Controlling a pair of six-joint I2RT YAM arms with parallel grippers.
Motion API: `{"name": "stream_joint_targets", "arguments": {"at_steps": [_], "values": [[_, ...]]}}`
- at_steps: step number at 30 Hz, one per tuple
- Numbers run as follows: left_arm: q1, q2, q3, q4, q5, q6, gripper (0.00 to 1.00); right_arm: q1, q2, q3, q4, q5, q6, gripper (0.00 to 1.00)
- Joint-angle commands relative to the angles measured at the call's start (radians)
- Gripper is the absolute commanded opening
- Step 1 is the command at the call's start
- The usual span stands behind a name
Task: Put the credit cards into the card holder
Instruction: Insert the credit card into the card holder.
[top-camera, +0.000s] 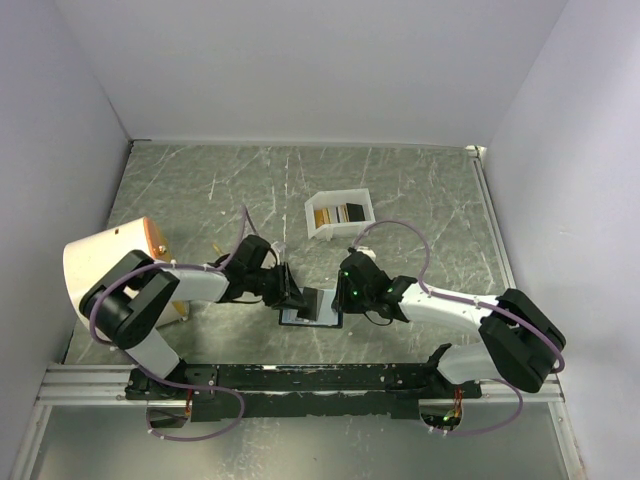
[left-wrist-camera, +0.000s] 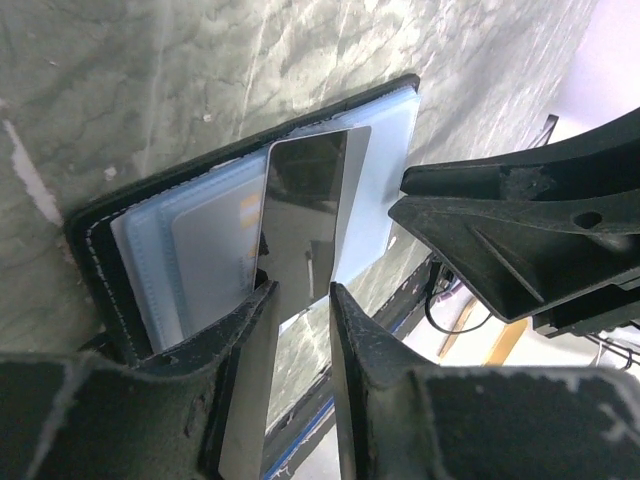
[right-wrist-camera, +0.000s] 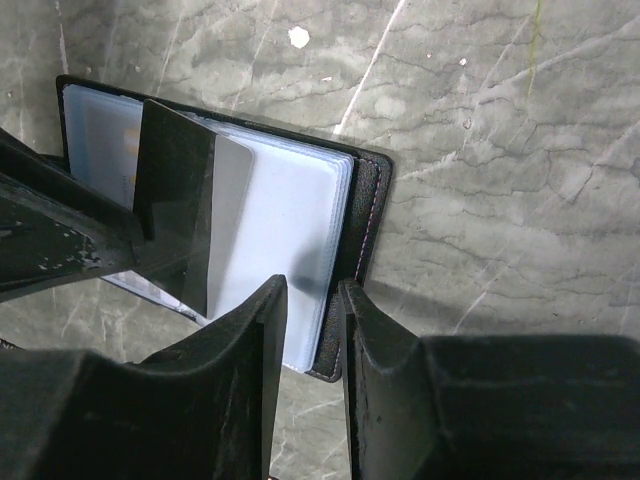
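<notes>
The card holder (top-camera: 318, 305) lies open on the table between my two grippers, black outside with pale blue pockets (left-wrist-camera: 190, 250). My left gripper (left-wrist-camera: 302, 300) is part open at the end of a dark glossy credit card (left-wrist-camera: 310, 200). The card stands tilted with its far end in the holder's pockets. It also shows in the right wrist view (right-wrist-camera: 175, 200) in front of the left fingers (right-wrist-camera: 60, 230). My right gripper (right-wrist-camera: 312, 290) has its jaws narrow on the holder's right edge (right-wrist-camera: 365, 220), one finger on the blue pages and one outside the black cover. More credit cards (top-camera: 340, 212), gold and dark, lie in the white box.
The white box (top-camera: 322, 228) stands behind the grippers at mid-table. A cream roll-shaped object with an orange end (top-camera: 100, 262) sits at the left beside the left arm. The black rail (top-camera: 300, 378) runs along the near edge. White walls close in the table.
</notes>
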Motion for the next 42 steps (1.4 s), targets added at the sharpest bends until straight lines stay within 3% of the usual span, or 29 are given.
{"name": "stream_joint_targets", "arguments": {"at_steps": [1,8,17,42], "values": [[-0.026,0.034,0.004,0.070,0.022,-0.026,0.38,-0.002,-0.022,-0.011,0.019,0.009,0.008,0.28],[-0.044,0.006,0.021,0.080,0.023,-0.028,0.43,-0.003,-0.028,-0.008,0.016,0.000,0.004,0.29],[-0.044,-0.083,0.086,-0.136,-0.139,0.071,0.57,-0.016,-0.066,-0.013,-0.009,0.028,-0.010,0.29],[-0.057,0.019,0.016,0.048,-0.073,-0.015,0.60,-0.024,-0.033,-0.064,0.061,-0.028,0.013,0.27]]}}
